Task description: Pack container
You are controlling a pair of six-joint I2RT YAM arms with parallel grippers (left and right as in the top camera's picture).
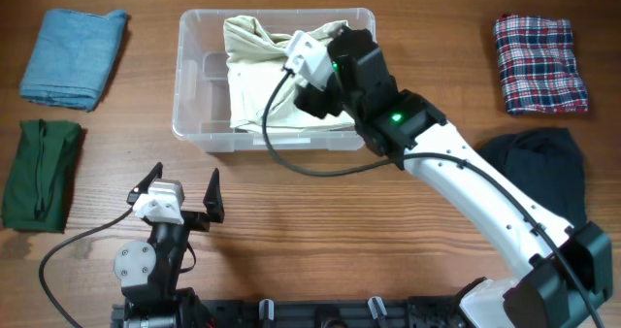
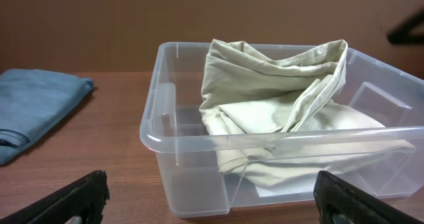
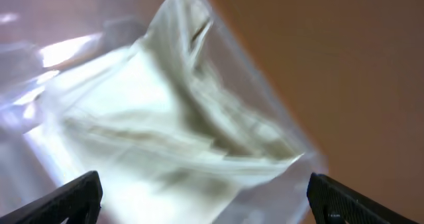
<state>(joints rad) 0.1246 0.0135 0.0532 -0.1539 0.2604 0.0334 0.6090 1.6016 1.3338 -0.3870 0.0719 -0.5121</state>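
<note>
The clear plastic container [image 1: 194, 76] stands at the back middle of the table. A crumpled cream cloth [image 1: 257, 71] lies in its right part. My right gripper [image 1: 294, 51] hangs over that cloth, above the container's right half. In the blurred right wrist view its fingers are wide open, with only the cream cloth [image 3: 152, 118] below them, and the gripper [image 3: 205, 201] holds nothing. My left gripper [image 1: 180, 187] stands open and empty on the near side of the container. The left wrist view shows the container [image 2: 165, 141] and the cloth [image 2: 278, 98] just ahead of this gripper [image 2: 212, 204].
A folded blue cloth [image 1: 73, 56] lies at the far left, with a dark green one [image 1: 39, 173] below it. At the far right lie a plaid cloth [image 1: 539, 61] and a dark navy cloth [image 1: 539, 163]. The right arm's cable loops in front of the container.
</note>
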